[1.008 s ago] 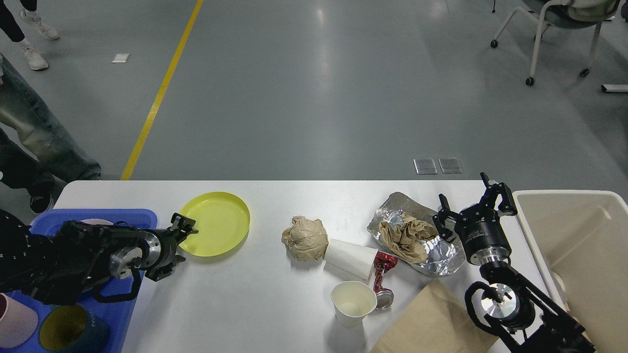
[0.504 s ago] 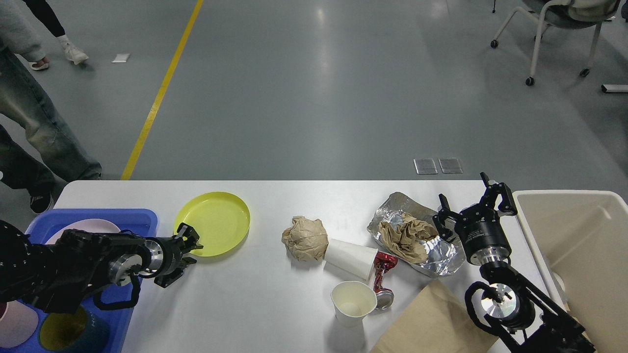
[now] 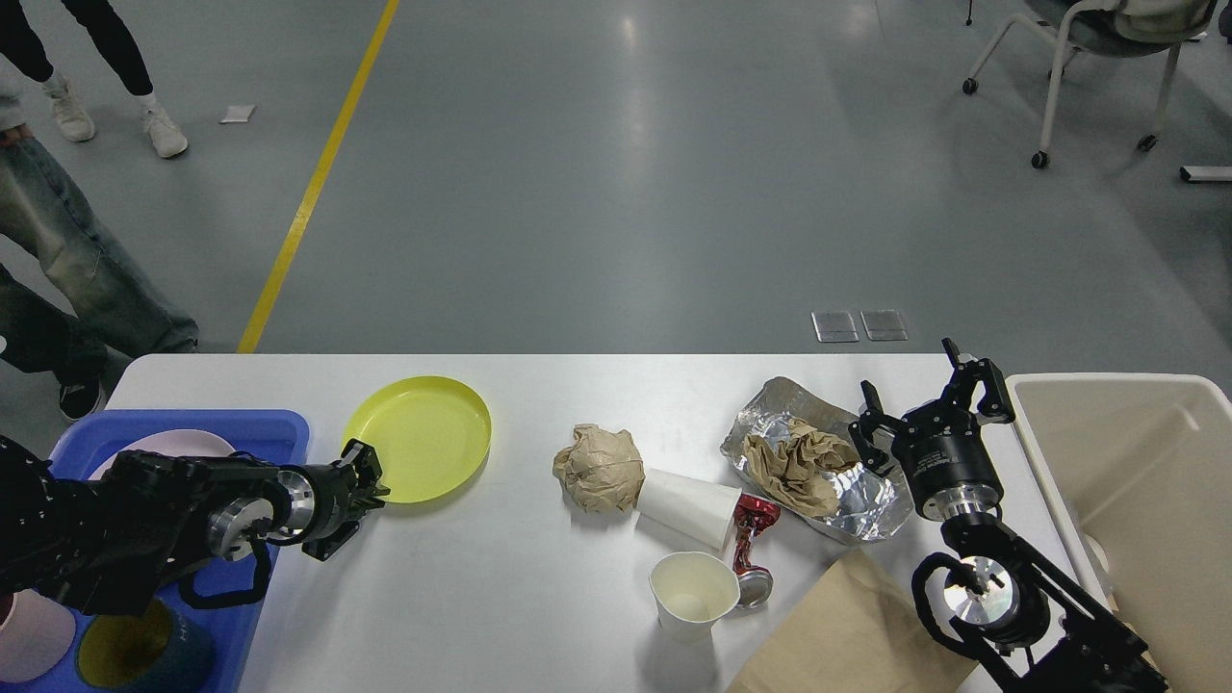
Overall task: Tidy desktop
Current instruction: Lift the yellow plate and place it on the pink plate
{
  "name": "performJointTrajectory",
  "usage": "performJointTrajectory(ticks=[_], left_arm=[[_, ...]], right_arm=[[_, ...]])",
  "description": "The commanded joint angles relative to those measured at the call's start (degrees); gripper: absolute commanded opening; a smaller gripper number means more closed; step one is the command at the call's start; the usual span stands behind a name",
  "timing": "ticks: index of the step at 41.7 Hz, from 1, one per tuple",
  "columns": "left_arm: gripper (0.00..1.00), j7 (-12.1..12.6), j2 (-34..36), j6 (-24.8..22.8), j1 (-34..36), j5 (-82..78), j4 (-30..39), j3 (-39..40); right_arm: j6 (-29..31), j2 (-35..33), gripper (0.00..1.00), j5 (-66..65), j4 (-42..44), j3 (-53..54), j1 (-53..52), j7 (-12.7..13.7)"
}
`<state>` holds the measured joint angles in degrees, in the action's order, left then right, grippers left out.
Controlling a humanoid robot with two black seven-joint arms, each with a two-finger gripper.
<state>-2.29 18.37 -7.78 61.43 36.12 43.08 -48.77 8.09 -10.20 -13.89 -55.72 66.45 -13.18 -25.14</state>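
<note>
My left gripper (image 3: pixel 364 486) sits low at the near-left rim of the yellow plate (image 3: pixel 420 438), its dark fingers hard against the plate's edge; from this angle I cannot tell how far its jaws stand apart or whether they pinch the rim. My right gripper (image 3: pixel 929 399) hangs above the right part of the worktop (image 3: pixel 500 577), jaws spread wide and holding nothing, just beside the foil tray (image 3: pixel 871 505) and touching none of the litter.

The white worktop runs across the whole lower half of my view, with the blue tray (image 3: pixel 274 428) overlapping its left end and the beige bin (image 3: pixel 1107 385) at its right end.

Counting what lies on it: one yellow plate; two white paper cups, one tipped on its side (image 3: pixel 685 507) against a crumpled brown paper ball (image 3: pixel 599 467), one upright (image 3: pixel 693 595) nearer me; one crushed red can (image 3: pixel 751 539) just right of the two cups; one foil tray with a second brown paper wad (image 3: pixel 799 462) in it; one flat brown paper bag (image 3: pixel 847 635) at the near edge. In the blue tray I see a pale plate (image 3: pixel 159 445) and two cups, one pinkish (image 3: pixel 34 635), one dark (image 3: pixel 140 654).
</note>
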Motion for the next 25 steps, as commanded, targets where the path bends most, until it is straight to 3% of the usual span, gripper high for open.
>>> performJointTrajectory(ticks=[1,8,18,25], left_arm=[[0.06,0.09,0.00,-0.22,0.00,0.00,0.16,0.43],[0.00,0.18,0.08,-0.40,-0.09,0.00,0.34,0.43],[0.00,0.44,0.00,-3.38,0.17,0.00,0.60,0.52],[0.00,0.97,2.10,-5.93,3.95,-0.17,5.43,-0.54]], right_arm=[[0.00,0.00,1.00,0.00,0.00,0.00,0.00,0.00],[0.00,0.00,1.00,0.00,0.00,0.00,0.00,0.00],[0.00,0.00,1.00,0.00,0.00,0.00,0.00,0.00],[0.00,0.00,1.00,0.00,0.00,0.00,0.00,0.00]])
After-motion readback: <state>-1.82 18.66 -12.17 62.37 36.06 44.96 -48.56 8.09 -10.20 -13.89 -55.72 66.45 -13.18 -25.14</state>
